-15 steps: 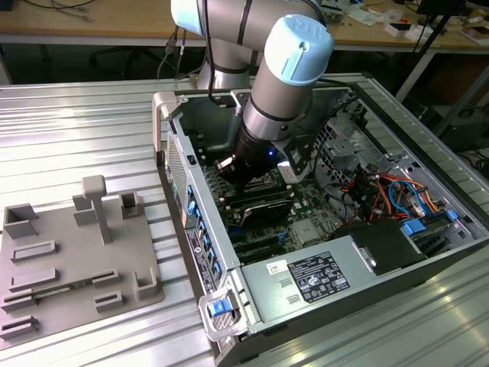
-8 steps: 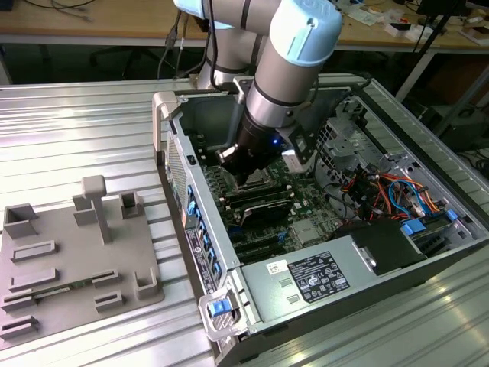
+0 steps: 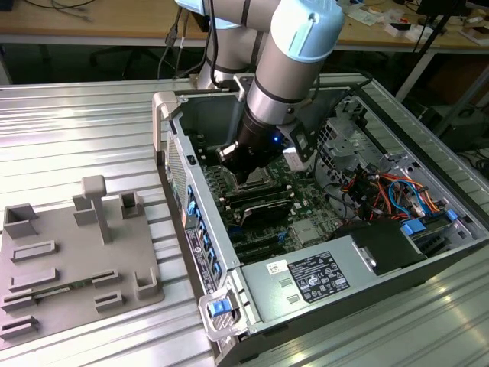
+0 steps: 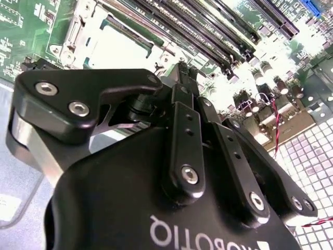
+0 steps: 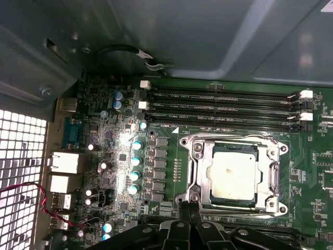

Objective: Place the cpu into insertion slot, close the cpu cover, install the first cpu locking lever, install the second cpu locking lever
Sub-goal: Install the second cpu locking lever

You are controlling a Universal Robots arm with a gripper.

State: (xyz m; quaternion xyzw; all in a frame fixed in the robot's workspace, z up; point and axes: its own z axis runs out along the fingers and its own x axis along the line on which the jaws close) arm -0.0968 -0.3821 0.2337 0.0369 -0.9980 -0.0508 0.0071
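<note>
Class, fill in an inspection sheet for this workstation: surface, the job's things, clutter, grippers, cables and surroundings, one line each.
Surface: ribbed metal table bearing an open computer case.
Job's things: cpu lies in the insertion slot; the cpu cover is down around it.
Clutter: grey fixture tray on the exterior view's left.
Grippers: gripper low inside the case, at the slot's edge, fingers close together.
Cables: red, orange and blue wires inside the case.
Surroundings: wooden bench behind.
</note>
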